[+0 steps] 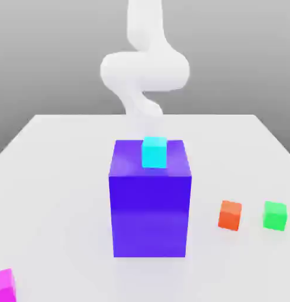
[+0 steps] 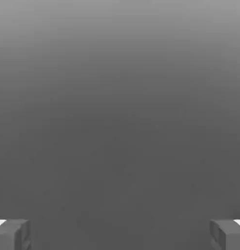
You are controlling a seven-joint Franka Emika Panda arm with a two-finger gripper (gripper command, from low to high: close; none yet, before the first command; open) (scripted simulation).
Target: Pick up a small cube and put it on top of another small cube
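A: where's the small pink cube (image 1: pixel 4 285)?
B: near corner of the bench (image 1: pixel 47 194), exterior view's left, half cut off. Arm's base is hidden behind the blue block (image 1: pixel 150 206).
A: hand (image 2: pixel 120 234)?
B: fingers (image 2: pixel 12 233) spread wide, holding nothing.

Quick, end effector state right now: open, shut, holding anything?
End effector: open, fingers spread wide apart, nothing between them.

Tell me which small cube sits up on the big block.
The cyan cube: it rests atop the blue-violet block; the orange, green and magenta ones lie on the table.
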